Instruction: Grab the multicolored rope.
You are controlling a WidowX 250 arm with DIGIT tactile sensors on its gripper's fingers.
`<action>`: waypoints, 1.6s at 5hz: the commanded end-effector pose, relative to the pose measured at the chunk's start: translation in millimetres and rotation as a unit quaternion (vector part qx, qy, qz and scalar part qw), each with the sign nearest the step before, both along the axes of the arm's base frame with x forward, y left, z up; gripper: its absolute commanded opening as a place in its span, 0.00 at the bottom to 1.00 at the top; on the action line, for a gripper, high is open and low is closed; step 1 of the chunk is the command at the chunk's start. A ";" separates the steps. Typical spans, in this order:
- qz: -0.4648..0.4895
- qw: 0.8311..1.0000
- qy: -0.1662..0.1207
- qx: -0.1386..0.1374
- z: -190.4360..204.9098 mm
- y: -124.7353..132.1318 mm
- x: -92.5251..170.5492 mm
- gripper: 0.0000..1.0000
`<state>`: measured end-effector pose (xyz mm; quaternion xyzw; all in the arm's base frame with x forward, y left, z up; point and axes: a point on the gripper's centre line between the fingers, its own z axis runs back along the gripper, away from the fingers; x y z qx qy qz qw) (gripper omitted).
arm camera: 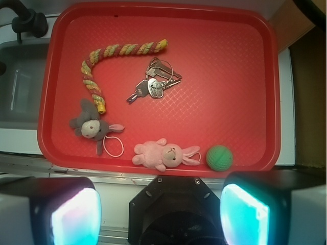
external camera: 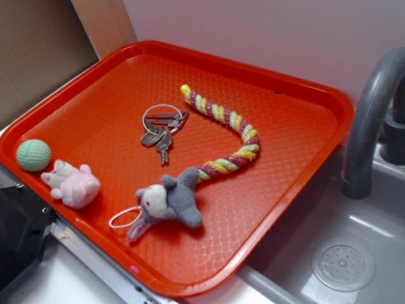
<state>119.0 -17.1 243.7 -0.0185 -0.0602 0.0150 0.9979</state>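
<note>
Exterior view shows the multicolored rope (external camera: 226, 132) lying flat on the orange tray (external camera: 95, 120), bent in a curve like a hook. It is made of yellow, pale green and dark pink twists. One end points to the back of the tray, and the other end touches the grey plush toy (external camera: 169, 199), which lies on its back near the front edge. A thin white loop (external camera: 123, 218) sticks out from the grey toy. Just beside the rope, inside its curve, lies a bunch of keys on a metal ring (external camera: 162, 128). A pink plush toy (external camera: 71, 184) and a green ball (external camera: 33, 155) sit close together at the left corner of the tray, well apart from the rope. A grey sink with a tap (external camera: 370, 120) is to the right of the tray. In the wrist view, the claw (arm camera: 159, 217) hangs above the near edge of the tray, its two fingers (arm camera: 76, 217) spread wide and holding nothing. No words can be read on anything.
</note>
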 end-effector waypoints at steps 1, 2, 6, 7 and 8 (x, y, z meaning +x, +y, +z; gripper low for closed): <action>0.000 1.000 0.000 0.000 0.0 0.0 0.0 1.00; 0.006 0.999 -0.033 -0.001 -11.2 -14.4 20.6 1.00; -0.115 0.993 -0.040 -0.003 -100.3 -107.8 96.7 1.00; -0.109 0.994 -0.019 -0.006 -122.1 -111.7 109.0 1.00; -0.097 0.995 -0.003 0.001 -140.2 -108.5 119.6 1.00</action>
